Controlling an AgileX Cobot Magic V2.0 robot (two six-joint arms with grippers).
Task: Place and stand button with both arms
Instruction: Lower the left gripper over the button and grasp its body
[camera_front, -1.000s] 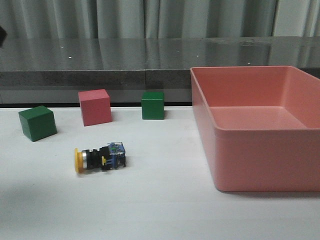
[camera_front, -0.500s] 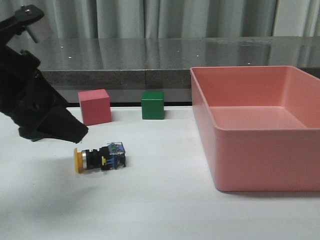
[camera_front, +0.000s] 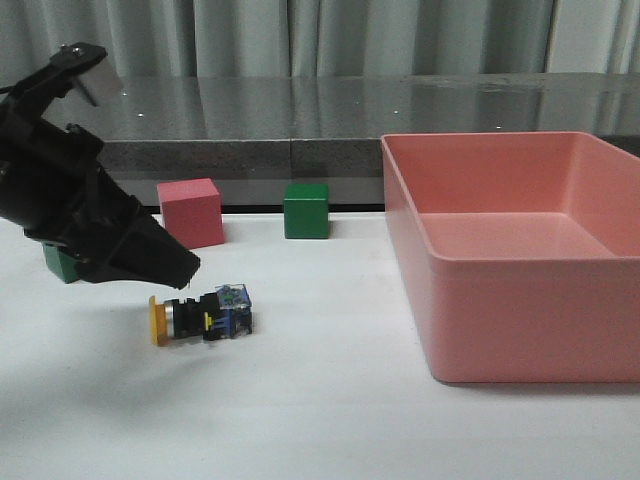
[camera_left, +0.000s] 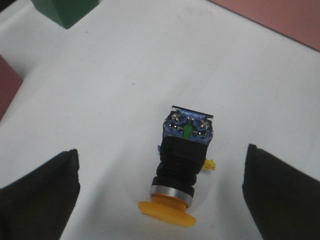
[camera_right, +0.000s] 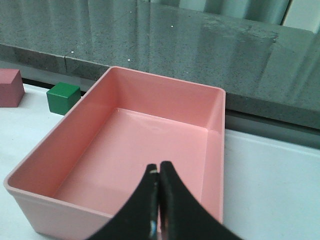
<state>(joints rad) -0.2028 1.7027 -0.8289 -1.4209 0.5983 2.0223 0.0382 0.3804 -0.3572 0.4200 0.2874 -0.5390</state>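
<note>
The button (camera_front: 200, 316) lies on its side on the white table, yellow cap to the left, bluish base to the right. In the left wrist view the button (camera_left: 183, 167) lies between my wide-open fingers, touching neither. My left gripper (camera_front: 178, 268) hangs just above and behind the button, open and empty. My right gripper (camera_right: 159, 170) is shut and empty, facing the pink bin (camera_right: 125, 145). The right arm is out of the front view.
A large pink bin (camera_front: 520, 330) fills the right side of the table. A pink cube (camera_front: 190, 213) and a green cube (camera_front: 305, 210) stand at the back. Another green cube (camera_front: 58, 264) is mostly hidden behind my left arm. A dark counter runs behind the table.
My left arm came into view from the left, then moved right and down toward the button. The button has not moved.
</note>
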